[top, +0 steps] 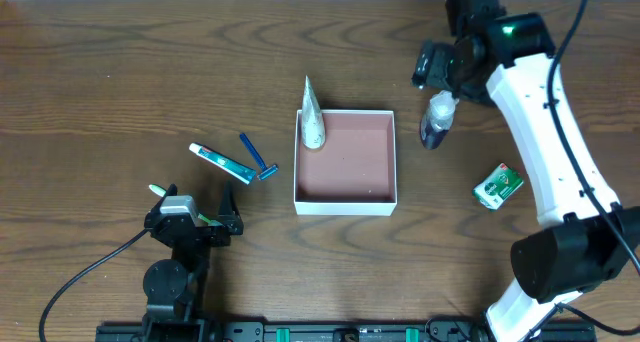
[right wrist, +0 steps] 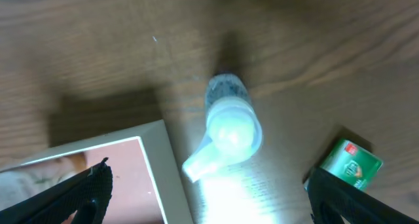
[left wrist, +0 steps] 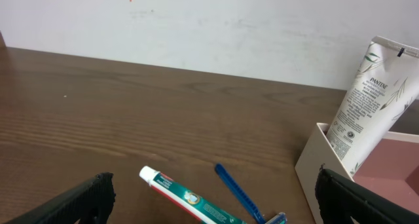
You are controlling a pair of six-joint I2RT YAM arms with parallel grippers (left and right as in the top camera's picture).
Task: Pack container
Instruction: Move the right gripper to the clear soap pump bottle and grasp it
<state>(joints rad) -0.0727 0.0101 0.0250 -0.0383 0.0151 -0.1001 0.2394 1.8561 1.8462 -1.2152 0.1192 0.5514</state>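
Surface: dark wooden table (top: 100, 82).
Container (top: 345, 208): mid-table, between both arms.
Right gripper (right wrist: 209, 191): jaws apart, directly above upright spray bottle (right wrist: 229, 119); container lies to its left.
Left gripper (top: 197, 214): jaws apart, far from bottle.

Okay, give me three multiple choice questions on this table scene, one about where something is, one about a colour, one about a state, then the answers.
1. Where is the white tube?
A. Lying flat, far off to one side
B. Leaning in a corner of the container
C. Clamped in a gripper

2. What colour is the razor?
A. Red
B. Blue
C. Yellow

3. The right gripper above the spray bottle is:
A. Open, holding nothing
B. Shut on the bottle
C. Shut on the razor

Answers:
1. B, since the left wrist view shows it propped against the container's wall.
2. B, as its handle and head are blue in both views.
3. A, because its fingers stand wide apart on either side of the bottle without touching it.
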